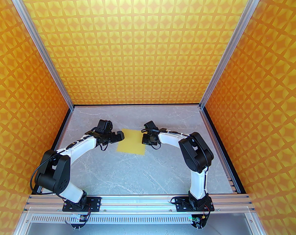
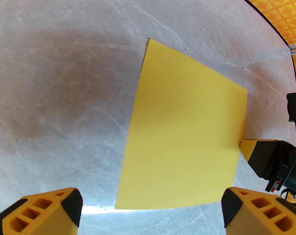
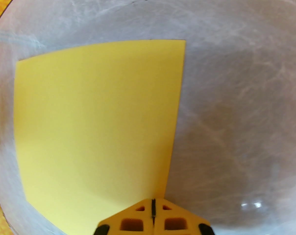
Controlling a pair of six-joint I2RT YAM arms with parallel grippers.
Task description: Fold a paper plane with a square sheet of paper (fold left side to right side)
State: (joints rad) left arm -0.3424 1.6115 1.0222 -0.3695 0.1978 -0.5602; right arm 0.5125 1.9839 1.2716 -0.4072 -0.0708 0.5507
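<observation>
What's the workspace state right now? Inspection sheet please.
Surface: grey marbled table.
Job's things: square sheet of paper lies flat, no fold seen.
Clutter: nothing seen.
Grippers: left pincer open, by the sheet's left edge; right pincer shut, tip at the sheet's right edge.
Cables: black cable loops beside the left arm's base.
Surroundings: orange patterned walls, aluminium frame.

The square sheet of paper [image 1: 131,141] is plain bright yellow. The table [image 1: 138,172] is grey marble with white veins. The walls [image 1: 138,45] carry an orange-and-yellow star pattern. The left claw [image 2: 150,209] and right claw [image 3: 153,204] are yellow and black.
</observation>
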